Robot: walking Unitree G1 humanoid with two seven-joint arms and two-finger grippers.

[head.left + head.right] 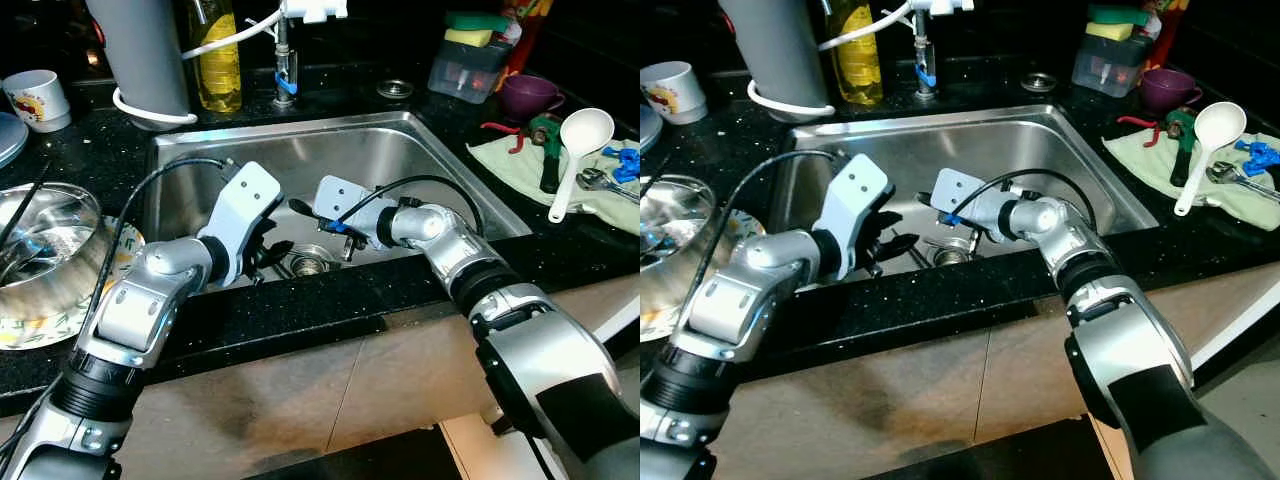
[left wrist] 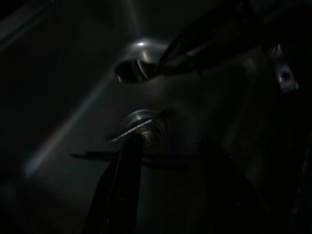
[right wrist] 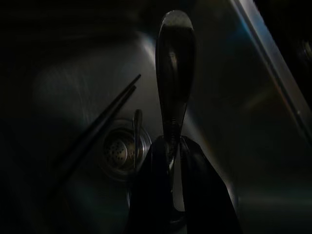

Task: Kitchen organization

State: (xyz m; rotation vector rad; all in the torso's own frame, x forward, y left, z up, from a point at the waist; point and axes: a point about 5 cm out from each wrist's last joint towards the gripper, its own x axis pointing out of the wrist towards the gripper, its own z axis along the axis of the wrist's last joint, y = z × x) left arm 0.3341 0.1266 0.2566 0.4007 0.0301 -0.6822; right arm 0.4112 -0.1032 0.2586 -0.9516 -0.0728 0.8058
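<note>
Right pincer [image 3: 170,146], low centre of the right wrist view: fingers pinched tight on the narrow neck of a spoon [image 3: 174,73], handle in the grip, bowl pointing away up the frame. In the left eye view you find this pincer [image 1: 300,210] at mid-frame, down inside the sink [image 1: 400,150].

Left pincer [image 2: 168,151], lower centre of the left wrist view: fingers parted to a moderate gap, nothing between them, poised over the drain [image 2: 146,129]. A thin dark stick [image 2: 97,156] lies across the sink floor just ahead of the fingertips; whether they touch it you cannot tell in this dark.

A pair of chopsticks [image 3: 97,122] lies slantwise left of centre in the right wrist view, beside the strainer [image 3: 119,151].

Handling, as a judgement: the spoon looks like metal, so stiff, light, and likely slippery if wet. The grip sits close to the bowl, so expect it to swing or twist; a hold nearer the middle would steady it. The chopsticks are thin and lie flat on steel, hard to get under; take them across the middle, both together.

Outward on the table [image 1: 60,150]: yellow bottle [image 1: 216,55] upper centre, mug [image 1: 38,98] upper left, white ladle [image 1: 580,150] on a cloth [image 1: 510,160] at right.
</note>
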